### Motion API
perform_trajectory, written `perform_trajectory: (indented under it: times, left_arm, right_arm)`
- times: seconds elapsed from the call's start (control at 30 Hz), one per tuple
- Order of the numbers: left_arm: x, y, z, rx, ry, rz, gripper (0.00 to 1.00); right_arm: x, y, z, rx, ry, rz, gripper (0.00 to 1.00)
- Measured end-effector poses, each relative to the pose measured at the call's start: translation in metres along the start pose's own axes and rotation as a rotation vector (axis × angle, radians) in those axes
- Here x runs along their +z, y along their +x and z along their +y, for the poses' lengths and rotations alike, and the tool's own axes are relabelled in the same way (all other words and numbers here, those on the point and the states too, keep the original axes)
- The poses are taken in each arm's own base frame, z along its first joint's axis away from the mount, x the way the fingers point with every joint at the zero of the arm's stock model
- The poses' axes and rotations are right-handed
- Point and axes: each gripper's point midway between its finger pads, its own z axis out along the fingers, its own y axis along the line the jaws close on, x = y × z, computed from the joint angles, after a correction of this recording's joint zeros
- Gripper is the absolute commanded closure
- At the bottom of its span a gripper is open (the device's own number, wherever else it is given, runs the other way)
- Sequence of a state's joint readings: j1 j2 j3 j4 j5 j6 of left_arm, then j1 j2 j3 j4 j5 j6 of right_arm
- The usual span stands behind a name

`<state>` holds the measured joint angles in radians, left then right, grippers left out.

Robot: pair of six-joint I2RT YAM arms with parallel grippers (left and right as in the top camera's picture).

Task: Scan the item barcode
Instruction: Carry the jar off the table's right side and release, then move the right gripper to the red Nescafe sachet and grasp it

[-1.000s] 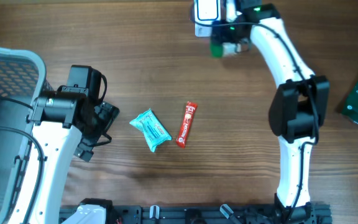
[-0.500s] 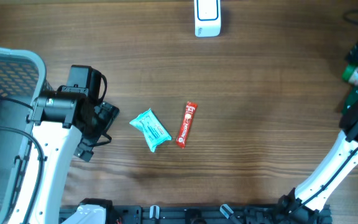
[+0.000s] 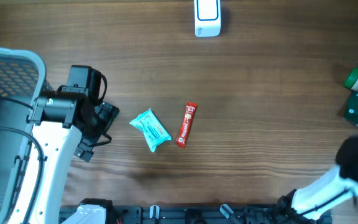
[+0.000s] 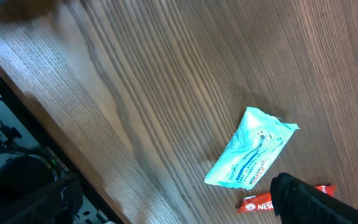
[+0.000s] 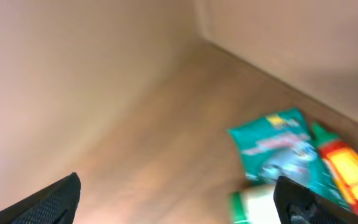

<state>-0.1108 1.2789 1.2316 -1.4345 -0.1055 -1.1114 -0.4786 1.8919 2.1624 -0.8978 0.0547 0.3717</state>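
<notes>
Overhead: teal plastic snack packet [image 3: 150,129] + red stick sachet [image 3: 186,124] lie on wood surface [image 3: 266,93], white box scanner [image 3: 207,17] at far edge. Wide, empty: left tool [image 3: 104,122], right tool [image 5: 179,202]. Prob 2 scans left.

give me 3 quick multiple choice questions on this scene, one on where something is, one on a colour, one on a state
1. Where is the red stick?
A) in the basket
B) on the table beside the teal packet
C) on the floor

2. What colour is the scanner?
A) white
B) black
C) yellow

3. How is the right gripper?
A) shut on the red stick
B) shut on the teal packet
C) open, holding nothing

Answers:
1 B: it lies on the wood just right of the teal packet in the overhead view.
2 A: its body is plainly white.
3 C: its fingers stand wide apart with nothing between.
</notes>
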Motion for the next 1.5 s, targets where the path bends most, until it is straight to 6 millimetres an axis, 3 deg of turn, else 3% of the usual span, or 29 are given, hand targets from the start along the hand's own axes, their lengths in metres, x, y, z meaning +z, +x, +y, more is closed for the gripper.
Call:
perform_trajectory:
  times: [0.03,0.1,0.2,0.27,0.37,0.43,0.53,0.6,0.73,0.87,1.03,1.07,1.13,1.17,1.23,1.27,1.5]
  left_arm:
    - [0.000,0.000,0.000,0.000,0.000,0.000,0.00]
    - [0.000,0.000,0.000,0.000,0.000,0.000,0.00]
    - [0.000,0.000,0.000,0.000,0.000,0.000,0.00]
    - [0.000,0.000,0.000,0.000,0.000,0.000,0.00]
    - [0.000,0.000,0.000,0.000,-0.001,0.000,0.00]
    - [0.000,0.000,0.000,0.000,0.000,0.000,0.00]
    - [0.000,0.000,0.000,0.000,0.000,0.000,0.00]
    - [0.000,0.000,0.000,0.000,0.000,0.000,0.00]
    - [0.000,0.000,0.000,0.000,0.000,0.000,0.00]
    - [0.000,0.000,0.000,0.000,0.000,0.000,0.00]
    - [0.000,0.000,0.000,0.000,0.000,0.000,0.00]
    - [0.000,0.000,0.000,0.000,0.000,0.000,0.00]
    - [0.000,0.000,0.000,0.000,0.000,0.000,0.00]
    - [0.000,0.000,0.000,0.000,0.000,0.000,0.00]
    - [0.000,0.000,0.000,0.000,0.000,0.000,0.00]
    - [0.000,0.000,0.000,0.000,0.000,0.000,0.00]
    - [0.000,0.000,0.000,0.000,0.000,0.000,0.00]
  right_arm:
    - [-0.031,0.001,0.025,0.004,-0.069,-0.003,0.00]
    - [-0.066,0.027,0.068,-0.008,-0.187,0.076,0.00]
    - [-0.084,0.108,0.124,-0.070,-0.303,0.333,0.00]
    - [-0.090,0.181,0.147,-0.144,-0.308,0.551,0.01]
    - [-0.103,0.274,0.177,-0.287,-0.321,0.763,0.01]
    - [-0.120,0.347,0.190,-0.413,-0.326,0.901,0.09]
    - [-0.136,0.428,0.192,-0.549,-0.323,1.017,0.25]
    - [-0.143,0.479,0.183,-0.633,-0.310,1.078,0.28]
    - [-0.151,0.549,0.162,-0.697,-0.249,1.139,0.29]
    - [-0.158,0.585,0.168,-0.706,-0.261,1.069,0.31]
    - [-0.164,0.606,0.163,-0.710,-0.156,0.950,0.38]
    - [-0.161,0.611,0.160,-0.697,-0.122,0.938,0.43]
    - [-0.147,0.619,0.153,-0.655,-0.046,0.918,0.61]
    - [-0.143,0.618,0.156,-0.634,-0.041,0.891,0.72]
    - [-0.140,0.617,0.158,-0.601,-0.024,0.876,0.83]
    - [-0.139,0.616,0.158,-0.593,-0.022,0.871,0.95]
    - [-0.140,0.612,0.158,-0.646,-0.047,0.923,0.96]
